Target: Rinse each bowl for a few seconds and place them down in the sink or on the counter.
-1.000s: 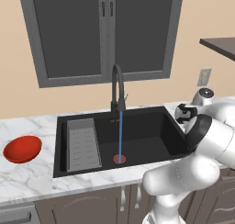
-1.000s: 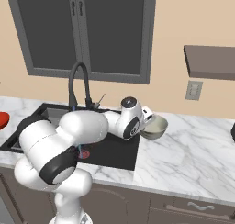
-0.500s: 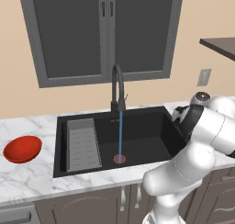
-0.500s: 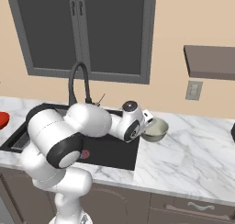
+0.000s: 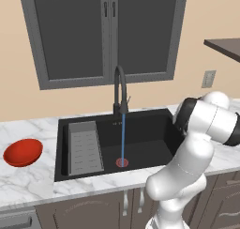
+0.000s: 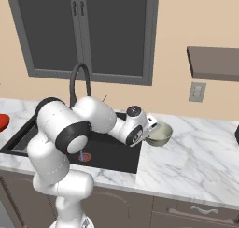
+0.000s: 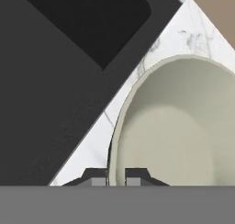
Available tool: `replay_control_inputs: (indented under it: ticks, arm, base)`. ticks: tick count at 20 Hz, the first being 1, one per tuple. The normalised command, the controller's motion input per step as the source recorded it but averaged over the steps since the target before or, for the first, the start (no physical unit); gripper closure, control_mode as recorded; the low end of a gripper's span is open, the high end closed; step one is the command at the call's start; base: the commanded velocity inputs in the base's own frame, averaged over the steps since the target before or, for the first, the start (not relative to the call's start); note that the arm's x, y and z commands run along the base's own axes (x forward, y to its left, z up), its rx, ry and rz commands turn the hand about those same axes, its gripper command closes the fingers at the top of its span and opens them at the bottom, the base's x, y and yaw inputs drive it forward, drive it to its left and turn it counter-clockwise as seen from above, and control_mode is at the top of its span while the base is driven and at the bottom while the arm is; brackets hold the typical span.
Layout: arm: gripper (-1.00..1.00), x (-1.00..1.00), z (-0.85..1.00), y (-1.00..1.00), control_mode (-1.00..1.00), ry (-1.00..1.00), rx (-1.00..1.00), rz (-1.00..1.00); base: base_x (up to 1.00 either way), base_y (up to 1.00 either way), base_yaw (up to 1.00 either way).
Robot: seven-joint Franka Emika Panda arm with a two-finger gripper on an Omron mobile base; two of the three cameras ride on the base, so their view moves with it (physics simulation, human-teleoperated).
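Looking across the counter (image 6: 200, 147), we are seeing a thin blue stream of water (image 5: 123, 136) running from the black arched tap (image 5: 120, 89) down onto the red drain (image 5: 122, 162) of the sink (image 5: 150, 134). A grey ribbed tray (image 5: 85, 147) is lying in the basin's left part, and the red bowl (image 5: 22, 152) is sitting on the marble well to the left of the sink. Behind the tap a grey-framed window (image 6: 88, 33) is filling the wall, with a wall socket (image 6: 198, 91) and a dark brown shelf (image 6: 214, 62) off to the right. In the left base view the arm's own white elbow is blocking the sink's right rim and whatever lies beyond it.

We are reaching low and to the right, forearm lying over the sink's right edge. Our gripper (image 6: 153, 127) is pinching the near rim of the grey-beige bowl (image 6: 159, 134), one fingertip (image 7: 95, 177) outside and one inside (the jaws narrow, nearly together). The bowl is sitting just right of the sink, at counter level.

Compared with a second ago, the bowl is shifting slightly with our gripper, while the elbow is swinging higher and closer to the base.
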Motion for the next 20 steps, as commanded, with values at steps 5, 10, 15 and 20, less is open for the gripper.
replay_control_inputs:
  ticks: [5,10,15,20]
  arm:
    - [1.00,0.14,-0.22,-0.08,-1.00,0.00,0.00,-0.01]
    - [-1.00,0.11,-0.22,-0.11,-1.00,0.00,0.00,-0.01]
    - [-1.00,0.05,-0.07,-0.08,-1.00,0.00,0.00,0.00]
    - [-1.00,0.00,0.00,-0.02,-1.00,0.00,0.01,0.00]
  base:
    - [0.00,0.00,0.00]
    - [0.00,0.00,0.00]
    - [0.00,0.00,0.00]
    - [0.00,0.00,0.00]
